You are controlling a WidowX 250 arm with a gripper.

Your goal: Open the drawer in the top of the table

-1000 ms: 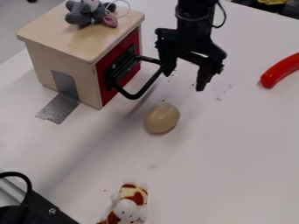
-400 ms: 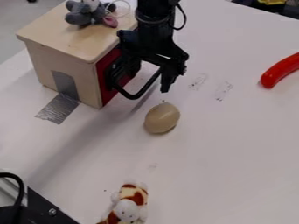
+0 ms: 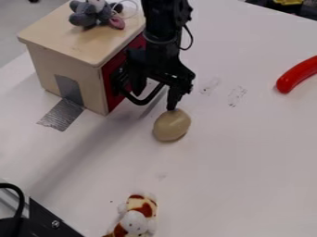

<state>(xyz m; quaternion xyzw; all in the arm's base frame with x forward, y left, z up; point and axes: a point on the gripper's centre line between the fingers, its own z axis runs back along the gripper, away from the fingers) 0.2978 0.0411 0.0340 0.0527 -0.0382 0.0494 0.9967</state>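
My black gripper (image 3: 155, 101) hangs in front of the red drawer face, open, with one finger on each side of the black handle bar's outer end. A small wooden box (image 3: 74, 69) stands at the upper left, and its red drawer front (image 3: 112, 95) faces right, partly hidden by the gripper. The black handle (image 3: 137, 100) sticks out from that front. I cannot tell whether a finger touches it. The right fingertip is just above the beige egg-shaped object.
The beige egg-shaped object (image 3: 171, 125) lies right below the gripper. A grey plush toy (image 3: 93, 14) sits on the box. Silver tape (image 3: 62, 115) holds the box's side to the table. A red curved object (image 3: 297, 74) lies at the right, a brown-and-white toy (image 3: 137, 216) at the bottom.
From the right, my gripper has moved left to the drawer handle, then lower toward the table. The box, its drawer and the toys have kept their places.
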